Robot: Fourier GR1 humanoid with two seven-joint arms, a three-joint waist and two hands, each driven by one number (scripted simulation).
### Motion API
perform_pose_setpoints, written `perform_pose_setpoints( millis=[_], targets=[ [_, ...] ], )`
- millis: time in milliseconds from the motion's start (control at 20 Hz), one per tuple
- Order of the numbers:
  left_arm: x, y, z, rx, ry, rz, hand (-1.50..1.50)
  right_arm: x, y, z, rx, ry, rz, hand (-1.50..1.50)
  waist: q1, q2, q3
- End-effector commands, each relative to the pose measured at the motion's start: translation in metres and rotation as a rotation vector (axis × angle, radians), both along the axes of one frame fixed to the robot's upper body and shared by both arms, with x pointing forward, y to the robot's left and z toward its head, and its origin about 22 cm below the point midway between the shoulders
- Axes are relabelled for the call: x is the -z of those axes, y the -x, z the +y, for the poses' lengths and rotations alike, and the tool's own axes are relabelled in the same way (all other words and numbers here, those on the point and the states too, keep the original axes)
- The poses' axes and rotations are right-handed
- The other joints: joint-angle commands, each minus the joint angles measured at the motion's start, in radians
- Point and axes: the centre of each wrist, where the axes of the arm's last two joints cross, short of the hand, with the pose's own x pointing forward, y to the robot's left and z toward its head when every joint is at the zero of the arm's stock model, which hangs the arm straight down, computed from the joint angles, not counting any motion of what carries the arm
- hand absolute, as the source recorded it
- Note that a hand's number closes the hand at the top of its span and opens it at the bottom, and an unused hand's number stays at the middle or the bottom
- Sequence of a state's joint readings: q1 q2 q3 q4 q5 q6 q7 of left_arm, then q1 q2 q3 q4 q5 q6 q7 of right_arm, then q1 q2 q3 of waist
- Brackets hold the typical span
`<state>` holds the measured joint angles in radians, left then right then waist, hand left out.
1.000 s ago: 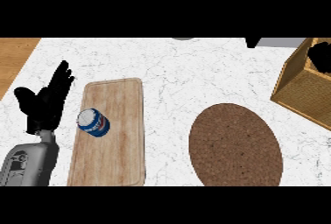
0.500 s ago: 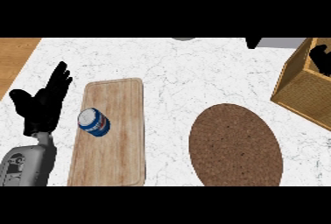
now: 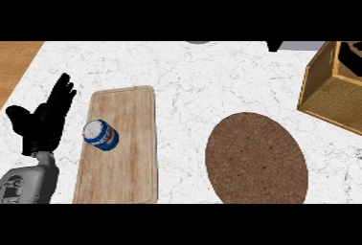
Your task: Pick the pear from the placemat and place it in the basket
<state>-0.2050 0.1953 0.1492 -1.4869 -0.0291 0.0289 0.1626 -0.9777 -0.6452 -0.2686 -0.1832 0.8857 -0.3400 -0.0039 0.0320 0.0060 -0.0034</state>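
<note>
- left hand [image 3: 44, 119] at the left edge of the head view, over the counter [image 3: 191, 81] just beside the cutting board [image 3: 121, 148]; fingers straight and spread, pointing up, holding nothing. Resting, not reaching
- vs the earlier frames it has barely drifted; forearm sits much the same, so no real change on that side
- right hand: mostly out of frame. A dark shape shows inside the basket [image 3: 331, 86] at the top right corner, likely part of that hand, but fingers can't be read, so can't tell their state
- pear: not visible anywhere. The brown oval placemat [image 3: 256, 158] has nothing on it in all three frames
- my read: pear is already lifted off and is either in the right hand or down in the basket behind the wall; placing step probably under way or done
- blue can [image 3: 101, 135] stands on the board, unmoved, not part of the job
- next check: confirm the pear is actually in the basket once the hand clears
</note>
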Motion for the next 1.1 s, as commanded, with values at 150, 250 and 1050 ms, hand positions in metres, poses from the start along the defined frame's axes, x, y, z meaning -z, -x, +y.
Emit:
perform_pose_setpoints(
  millis=[150,250,1050],
  targets=[
    [0.018,0.000,-0.002,-0.028,-0.002,-0.003,0.00,-0.028,-0.004,-0.007,0.086,-0.269,-0.234,-1.50,-0.024,0.001,0.004],
    [-0.001,0.000,-0.010,-0.024,0.003,0.003,0.00,-0.037,0.014,-0.039,0.121,-0.272,-0.271,-1.50,-0.026,-0.004,0.005],
    [0.009,-0.015,0.005,-0.052,0.001,0.008,0.00,-0.001,0.122,-0.137,0.117,-0.529,-0.368,-1.50,-0.040,-0.004,0.003]
  ],
)
